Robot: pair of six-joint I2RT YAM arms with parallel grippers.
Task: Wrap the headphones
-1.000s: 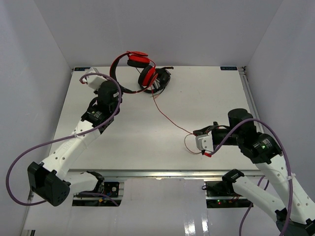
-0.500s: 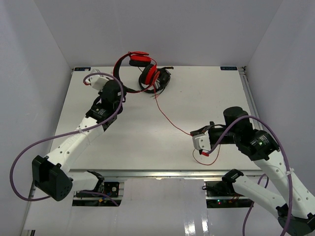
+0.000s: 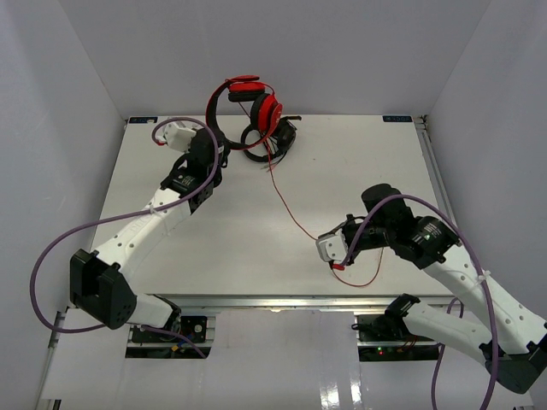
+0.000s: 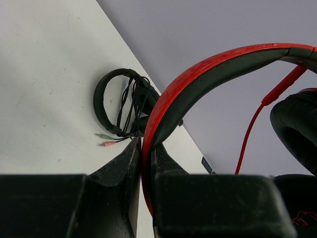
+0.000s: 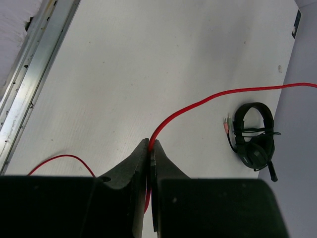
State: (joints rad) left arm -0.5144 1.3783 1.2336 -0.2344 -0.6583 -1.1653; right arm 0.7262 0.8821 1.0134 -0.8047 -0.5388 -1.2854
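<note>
The red headphones [image 3: 256, 101] hang tilted above the table's far edge, ear cups on the right. My left gripper [image 3: 222, 156] is shut on the lower end of their red headband [image 4: 208, 74]. One ear cup's black padding [image 4: 297, 129] shows at the right of the left wrist view. The thin red cable [image 3: 295, 213] runs from the cups down across the table to my right gripper [image 3: 341, 260], which is shut on it [image 5: 208, 101]. The slack end loops [image 3: 369, 279] on the table beside that gripper.
Black headphones [image 3: 275, 141] with a black cable and pink and green plugs lie at the back of the table under the red ones; they also show in the left wrist view [image 4: 124, 106] and right wrist view [image 5: 255, 136]. The table's metal front rail [image 5: 29, 89] lies near the right gripper.
My left gripper has moved right and carried the red headphones along. My right gripper has moved left and nearer with the cable, drawing its slack into a loop.
</note>
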